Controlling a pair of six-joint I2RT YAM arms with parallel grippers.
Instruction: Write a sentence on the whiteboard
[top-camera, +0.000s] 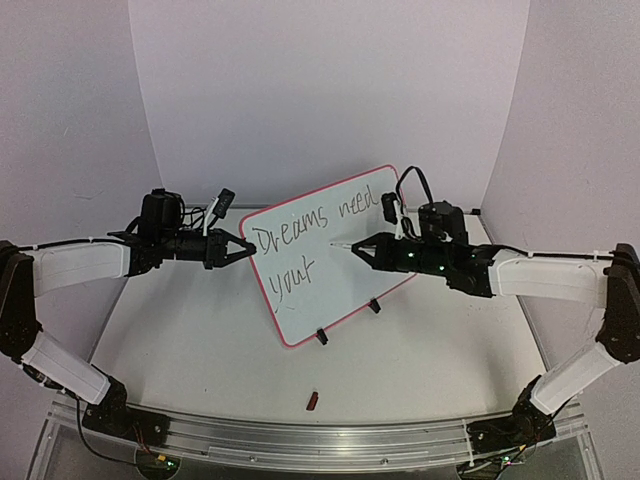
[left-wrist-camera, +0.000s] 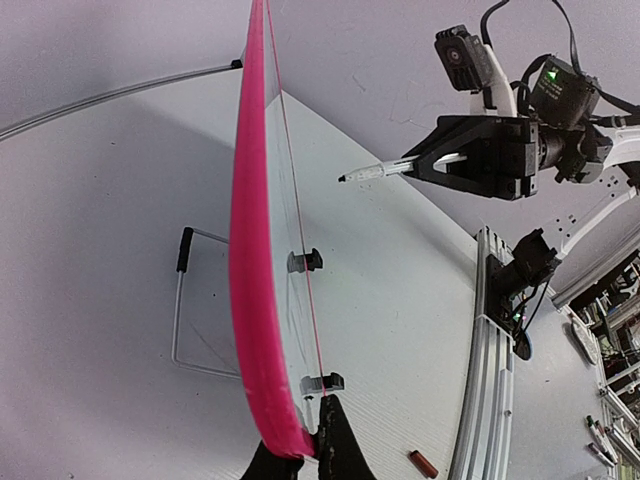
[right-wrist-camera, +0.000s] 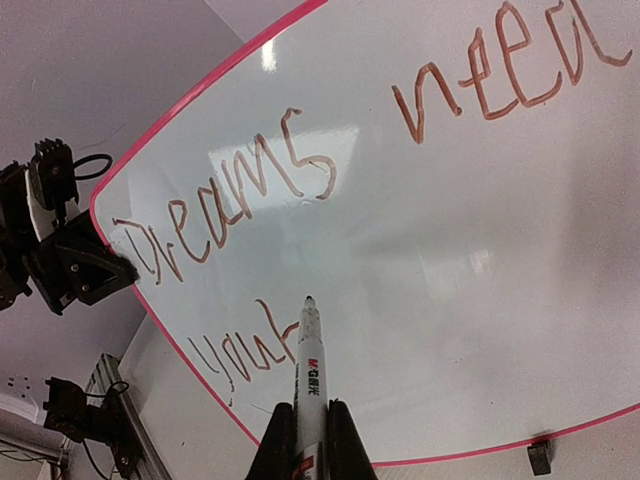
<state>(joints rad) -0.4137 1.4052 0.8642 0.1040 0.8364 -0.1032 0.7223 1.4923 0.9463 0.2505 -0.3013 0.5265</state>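
The whiteboard (top-camera: 340, 290) stands tilted on the table, pink-framed, with "Dreams need your" written on it in red-brown. My left gripper (top-camera: 247, 247) is shut on its left edge; in the left wrist view the two black fingers pinch the pink frame (left-wrist-camera: 248, 250) at the gripper (left-wrist-camera: 308, 445). My right gripper (top-camera: 360, 247) is shut on a white marker (right-wrist-camera: 308, 350), which points at the board (right-wrist-camera: 480, 250) just right of "your". From the left wrist view the marker (left-wrist-camera: 375, 171) tip stands a short gap off the surface.
A red marker cap (top-camera: 312, 401) lies on the table near the front. Two black clip feet (top-camera: 321, 336) hold the board's lower edge, and a wire stand (left-wrist-camera: 180, 300) sits behind it. An aluminium rail (top-camera: 300, 435) runs along the near edge; white walls enclose the back.
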